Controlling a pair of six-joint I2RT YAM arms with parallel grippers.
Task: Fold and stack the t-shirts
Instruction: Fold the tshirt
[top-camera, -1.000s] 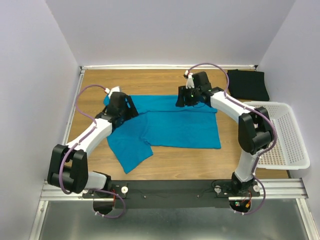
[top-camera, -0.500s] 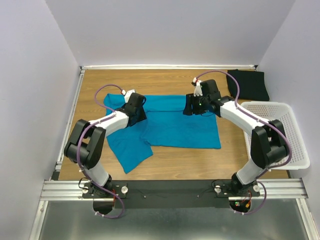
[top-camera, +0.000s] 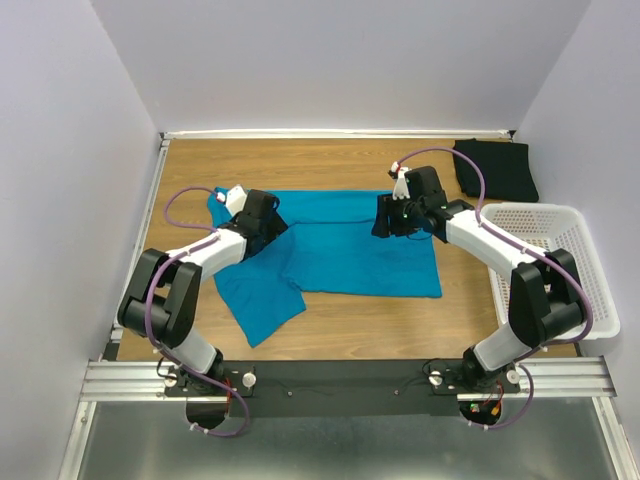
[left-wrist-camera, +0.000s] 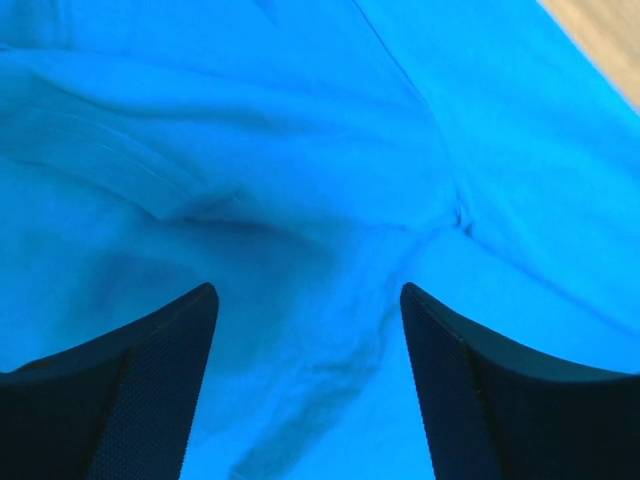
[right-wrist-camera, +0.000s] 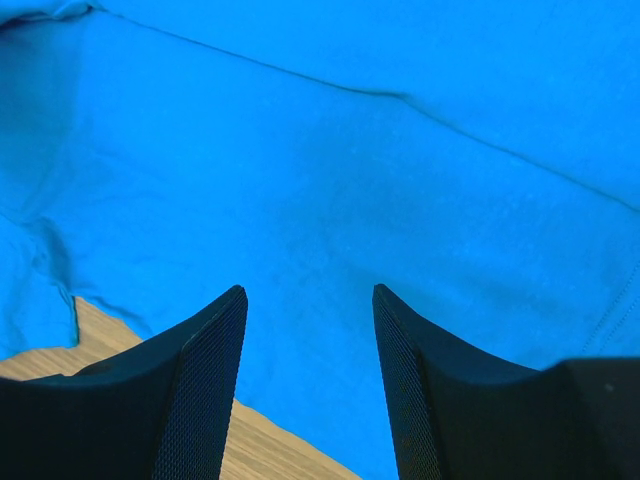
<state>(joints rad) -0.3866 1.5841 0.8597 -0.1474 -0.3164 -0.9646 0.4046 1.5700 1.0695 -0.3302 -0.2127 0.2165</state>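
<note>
The teal-blue t-shirt (top-camera: 350, 245) lies partly folded across the middle of the wooden table, with a loose flap (top-camera: 258, 298) hanging toward the near left. The black t-shirt (top-camera: 495, 168) lies folded at the far right corner. My left gripper (top-camera: 272, 224) is open, low over the shirt's left part; its view shows wrinkled teal cloth (left-wrist-camera: 300, 220) between the fingers. My right gripper (top-camera: 385, 217) is open over the shirt's far right part; its view shows flat teal cloth (right-wrist-camera: 330, 180) and a bit of table. Neither holds anything.
A white perforated basket (top-camera: 560, 270) stands at the right edge of the table (top-camera: 300, 165). White walls close in the back and both sides. The arm bases sit on the black rail at the near edge.
Both grippers have moved along the teal shirt's far part: the right one slightly rightward, the left one right and then back a little. The left arm has swung in closer. The shirt lies unchanged.
</note>
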